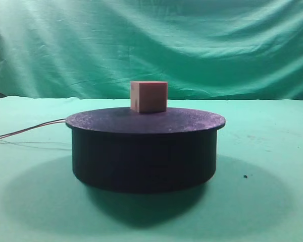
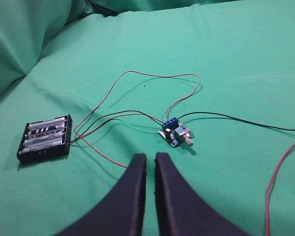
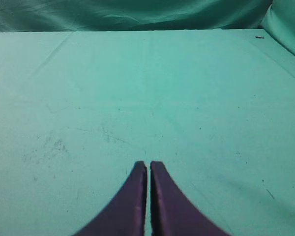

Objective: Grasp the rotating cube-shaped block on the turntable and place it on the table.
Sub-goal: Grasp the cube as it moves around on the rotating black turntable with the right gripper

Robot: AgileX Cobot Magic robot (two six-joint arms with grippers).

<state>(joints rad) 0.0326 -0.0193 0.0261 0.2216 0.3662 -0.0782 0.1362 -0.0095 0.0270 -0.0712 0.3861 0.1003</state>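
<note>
A small salmon-pink cube-shaped block [image 1: 148,96] stands on the flat top of the black turntable [image 1: 144,151], near its far middle. The turntable sits on the green table [image 1: 272,166]. No gripper shows in the exterior view. My left gripper [image 2: 150,158] is shut and empty above green cloth, away from the block. My right gripper [image 3: 149,165] is shut and empty over bare green cloth. The block and turntable do not show in either wrist view.
Thin wires [image 1: 25,132] trail left from the turntable. In the left wrist view a black battery holder [image 2: 45,138] and a small blue circuit board [image 2: 175,132] lie on the cloth, joined by red and black wires [image 2: 137,78]. A green backdrop [image 1: 151,45] hangs behind.
</note>
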